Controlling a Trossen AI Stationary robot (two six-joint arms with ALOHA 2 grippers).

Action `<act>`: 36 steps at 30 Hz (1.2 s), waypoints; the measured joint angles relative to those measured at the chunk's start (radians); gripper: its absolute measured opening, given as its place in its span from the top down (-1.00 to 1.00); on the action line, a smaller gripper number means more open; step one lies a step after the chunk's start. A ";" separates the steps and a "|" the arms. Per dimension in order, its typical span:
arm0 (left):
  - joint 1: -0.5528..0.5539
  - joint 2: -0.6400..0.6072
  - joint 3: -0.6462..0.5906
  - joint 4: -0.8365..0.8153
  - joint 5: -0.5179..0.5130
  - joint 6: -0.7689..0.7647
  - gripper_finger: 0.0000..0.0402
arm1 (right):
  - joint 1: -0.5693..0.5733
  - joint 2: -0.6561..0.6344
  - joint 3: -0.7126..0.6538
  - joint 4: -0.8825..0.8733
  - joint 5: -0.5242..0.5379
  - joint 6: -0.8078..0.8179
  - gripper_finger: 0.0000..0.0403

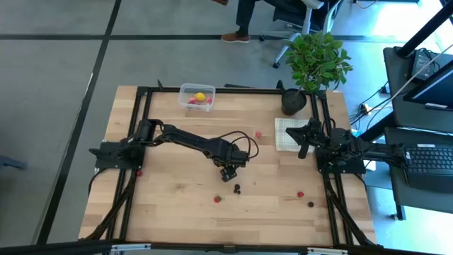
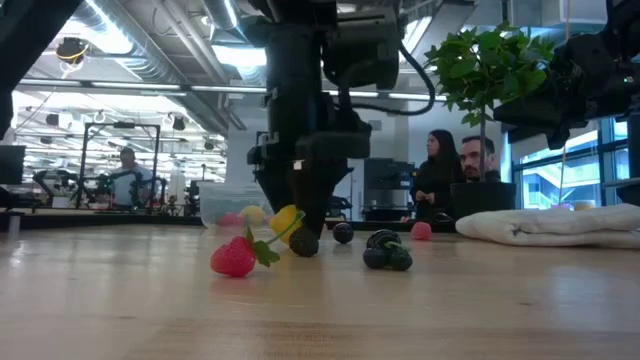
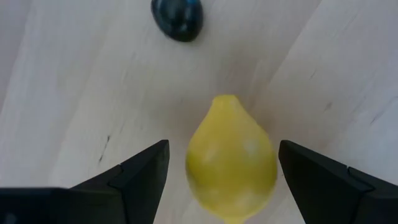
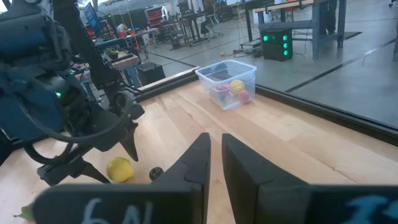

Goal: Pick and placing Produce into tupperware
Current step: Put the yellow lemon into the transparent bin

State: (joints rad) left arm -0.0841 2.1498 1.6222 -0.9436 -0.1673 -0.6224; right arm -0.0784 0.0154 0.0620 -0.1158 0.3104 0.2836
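Note:
A yellow toy lemon [image 3: 231, 168] lies on the wooden table, and my left gripper [image 3: 224, 146] points down over it, open. One finger stands on either side of the lemon, with a gap showing at each. In the high view this gripper [image 1: 227, 172] hides the lemon at mid-table. A dark berry [image 3: 178, 18] lies just beyond. The clear tupperware [image 1: 197, 97] stands at the far edge with a yellow piece and red pieces inside. My right gripper [image 4: 214, 162] is shut and waits at the table's right over the white cloth [image 1: 290, 134].
Loose produce lies around: a strawberry [image 2: 235, 257], a blackberry [image 2: 387, 252], red pieces [image 1: 258, 134] [image 1: 300, 193] [image 1: 139, 172] and a dark berry [image 1: 311, 204]. A black plant pot [image 1: 294, 101] stands at the far right. People show in the room behind.

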 joint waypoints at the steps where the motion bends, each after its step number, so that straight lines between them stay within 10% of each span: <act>1: 0.002 0.000 0.000 0.005 0.002 0.000 -0.43 | 0.000 0.000 0.000 0.000 0.000 0.000 0.78; 36: 0.009 0.019 0.000 0.014 0.054 0.000 -0.07 | 0.000 0.000 0.000 0.000 0.000 -0.001 0.78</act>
State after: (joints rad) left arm -0.0754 2.1685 1.6226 -0.9298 -0.1135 -0.6224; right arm -0.0783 0.0158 0.0620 -0.1160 0.3105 0.2825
